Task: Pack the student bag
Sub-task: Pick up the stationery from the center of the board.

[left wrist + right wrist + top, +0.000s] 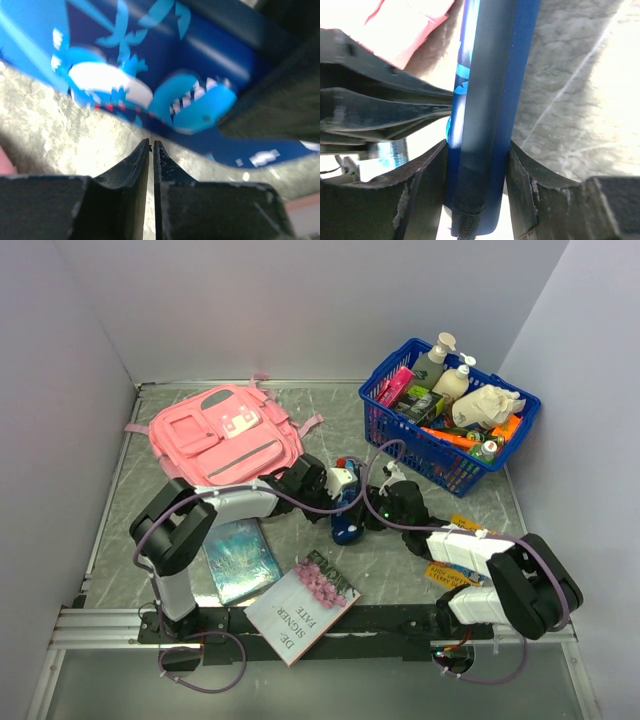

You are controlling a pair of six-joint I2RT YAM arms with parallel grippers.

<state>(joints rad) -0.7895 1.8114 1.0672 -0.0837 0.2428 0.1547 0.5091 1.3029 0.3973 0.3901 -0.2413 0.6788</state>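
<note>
Pink student bag (225, 435) | near left fingers (134, 172) | right fingers (420, 192) clamp blue pouch (487, 100)

Top cam overhead, rear; wrist cams close, sharing blue case (485, 125).

Bright, even overhead light; both wrist views blurred close-up, backgrounds washed out.

A white paperback book with pink flowers (300, 612) reads "DE SIGNER FATE". Other labels are too small to read.
</note>
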